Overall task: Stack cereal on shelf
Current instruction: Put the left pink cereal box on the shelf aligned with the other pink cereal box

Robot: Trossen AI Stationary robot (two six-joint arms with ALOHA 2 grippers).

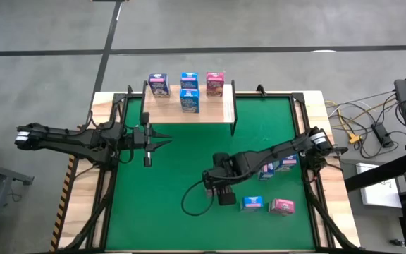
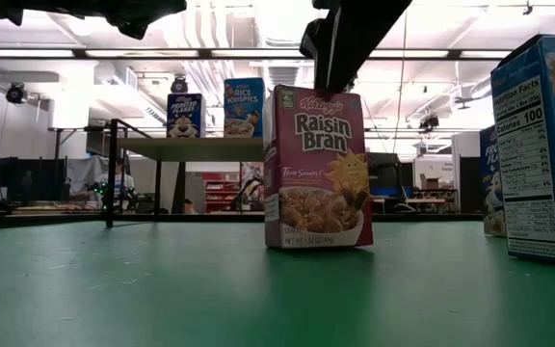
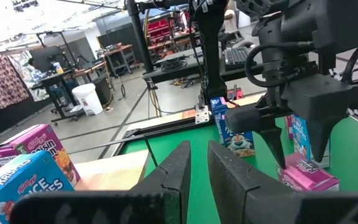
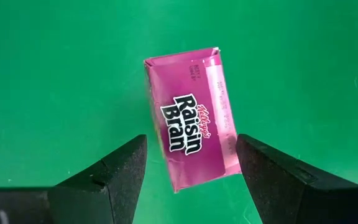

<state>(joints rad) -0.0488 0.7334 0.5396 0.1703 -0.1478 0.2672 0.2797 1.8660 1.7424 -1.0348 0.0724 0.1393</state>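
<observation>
Right wrist view looks straight down on a pink Raisin Bran box (image 4: pixel 191 118) standing on the green mat (image 4: pixel 55 68), with the right pincer (image 4: pixel 191 171) spread wide above it, one dark finger to each side of the box top and neither touching it. Low view shows the same box (image 2: pixel 318 169) upright on the mat, the right arm's dark mass hanging just over its top edge. In the high view the right pincer (image 1: pixel 224 192) sits over the middle of the mat, hiding that box from above; a blue box (image 1: pixel 253 204) and a pink box (image 1: pixel 282 207) lie nearby toward the front, and more blue boxes (image 1: pixel 277 166) sit partly under the right arm. The shelf (image 1: pixel 189 109) stands at the far edge of the worktop (image 1: pixel 83 212), carrying four cereal boxes (image 1: pixel 189 92). The left pincer (image 1: pixel 162 138) hovers just in front of the shelf, its fingers (image 3: pixel 176 171) slightly apart and holding nothing.
</observation>
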